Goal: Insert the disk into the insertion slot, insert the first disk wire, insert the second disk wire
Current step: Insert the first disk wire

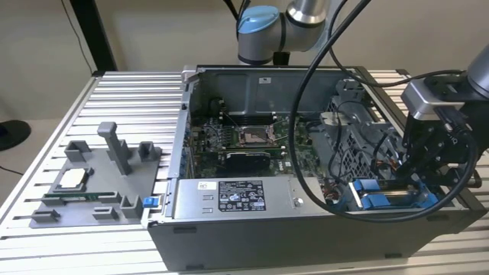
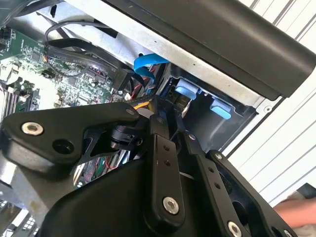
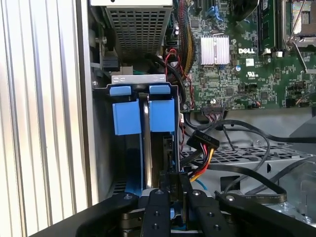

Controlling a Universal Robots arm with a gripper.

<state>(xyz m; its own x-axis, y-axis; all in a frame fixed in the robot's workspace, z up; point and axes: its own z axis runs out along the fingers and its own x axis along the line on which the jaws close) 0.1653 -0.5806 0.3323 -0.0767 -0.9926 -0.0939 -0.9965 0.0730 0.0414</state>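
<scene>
Pincer point(image 3: 175, 177) at insertion slot point(image 3: 136, 79), perhaps against wires point(image 3: 202, 168), near labelled power-supply box point(image 1: 237, 200)

arm point(image 1: 473, 69): angled downward | end effector point(image 3: 175, 178): fingers point(image 3: 159, 202) nearly together

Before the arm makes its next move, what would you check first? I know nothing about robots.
1. The disk is seated in the insertion slot: ok, its blue carrier sits inside the bay.
2. The gripper is lined up with the slot: ok, it hangs right over the bay's end.
3. A wire is plugged into the disk: cannot tell, the gripper hides that end.
4. The spare plug with coloured wires is out of the way: ok, it lies beside the bay.
5. The black cable is clear of the case: not ok, it drapes across the open case.
</scene>
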